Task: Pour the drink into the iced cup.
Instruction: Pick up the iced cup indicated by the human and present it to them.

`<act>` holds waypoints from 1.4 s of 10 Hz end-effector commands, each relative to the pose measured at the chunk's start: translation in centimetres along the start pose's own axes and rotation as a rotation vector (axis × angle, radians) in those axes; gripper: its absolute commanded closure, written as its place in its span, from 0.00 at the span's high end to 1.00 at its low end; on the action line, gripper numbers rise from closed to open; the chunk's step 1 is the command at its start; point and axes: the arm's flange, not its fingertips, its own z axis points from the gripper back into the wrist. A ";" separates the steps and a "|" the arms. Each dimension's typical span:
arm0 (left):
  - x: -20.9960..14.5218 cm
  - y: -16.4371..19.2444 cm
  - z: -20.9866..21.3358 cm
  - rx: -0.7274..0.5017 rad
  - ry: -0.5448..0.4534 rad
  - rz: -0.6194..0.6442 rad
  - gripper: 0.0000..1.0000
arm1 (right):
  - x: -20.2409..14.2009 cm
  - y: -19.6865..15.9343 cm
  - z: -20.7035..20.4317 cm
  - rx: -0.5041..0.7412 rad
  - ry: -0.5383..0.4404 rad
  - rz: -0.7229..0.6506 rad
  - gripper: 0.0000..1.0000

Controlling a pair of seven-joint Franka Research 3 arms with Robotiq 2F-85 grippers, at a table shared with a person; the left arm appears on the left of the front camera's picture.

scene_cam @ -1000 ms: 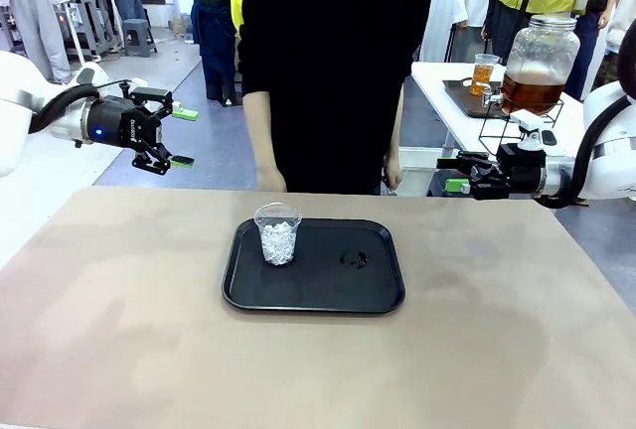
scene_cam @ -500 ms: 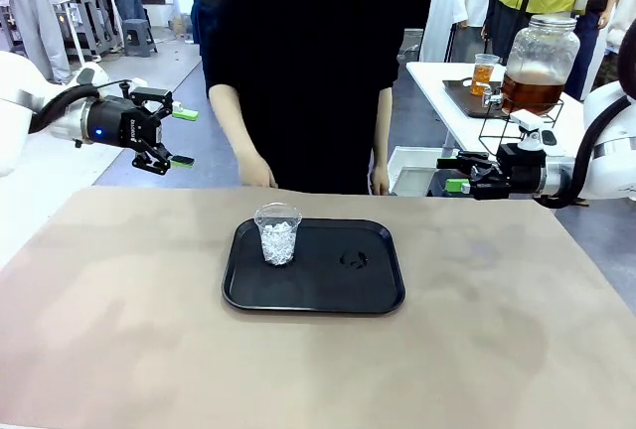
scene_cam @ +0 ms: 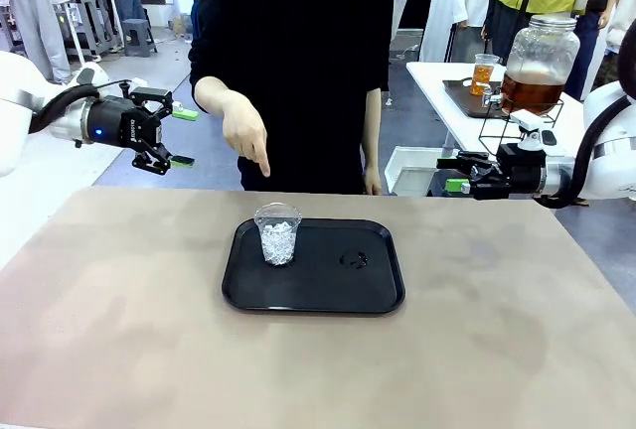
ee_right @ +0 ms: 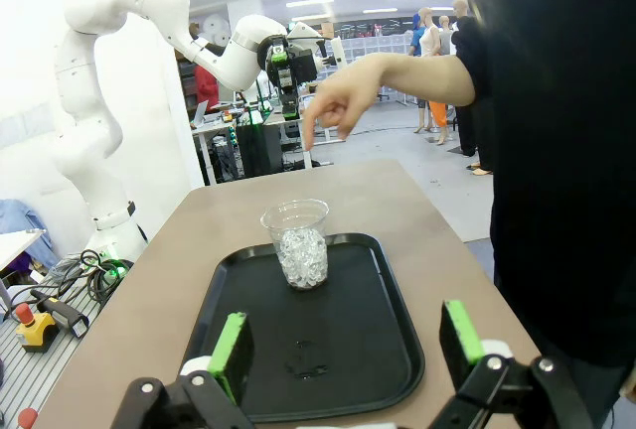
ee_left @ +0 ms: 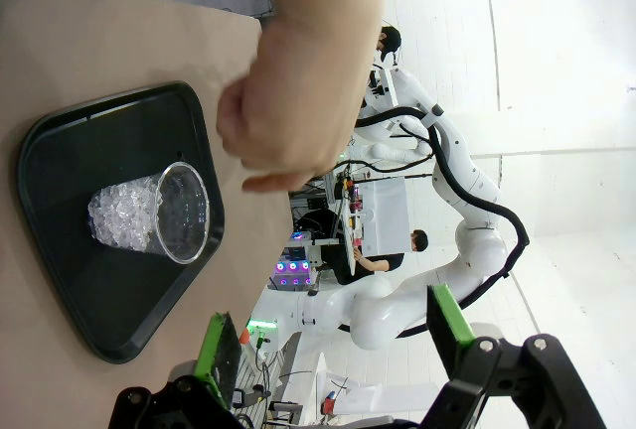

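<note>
A black tray (scene_cam: 328, 288) with rounded corners lies at the middle of a tan table (scene_cam: 119, 350). A small dark smudge (scene_cam: 354, 260), possibly a wet spot, marks the tray's right half. A grey stool (scene_cam: 138, 37) stands far behind, at left.

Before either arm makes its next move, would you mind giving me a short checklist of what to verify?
1. Is the iced cup upright on the tray? Ok.
2. Is the space around the cup free? Not ok: the person's hand hangs close above it, one finger pointing down.
3. Is the left pincer open and empty? Ok.
4. Is the right pincer open and empty? Ok.
5. Is the drink ready to grasp? Not ok: the cup of amber drink stands on the side table behind the right arm, probably too far to take.
</note>
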 end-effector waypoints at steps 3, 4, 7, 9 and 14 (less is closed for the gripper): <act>0.0 -0.1 0.0 0.000 -0.002 -0.002 1.00 | 0.3 0.0 0.1 0.013 0.004 -0.012 1.00; 0.0 -0.1 0.0 0.000 -0.002 -0.002 1.00 | 0.3 0.0 0.1 0.013 0.004 -0.012 1.00; 0.0 -0.1 0.0 0.000 -0.002 -0.002 1.00 | 0.3 0.0 0.1 0.013 0.004 -0.012 1.00; 0.0 -0.1 0.0 0.000 -0.002 -0.002 1.00 | 0.3 0.0 0.1 0.013 0.004 -0.012 1.00; 0.7 0.0 0.1 -0.024 0.013 -0.219 1.00 | 0.3 0.0 0.1 0.013 0.004 -0.012 1.00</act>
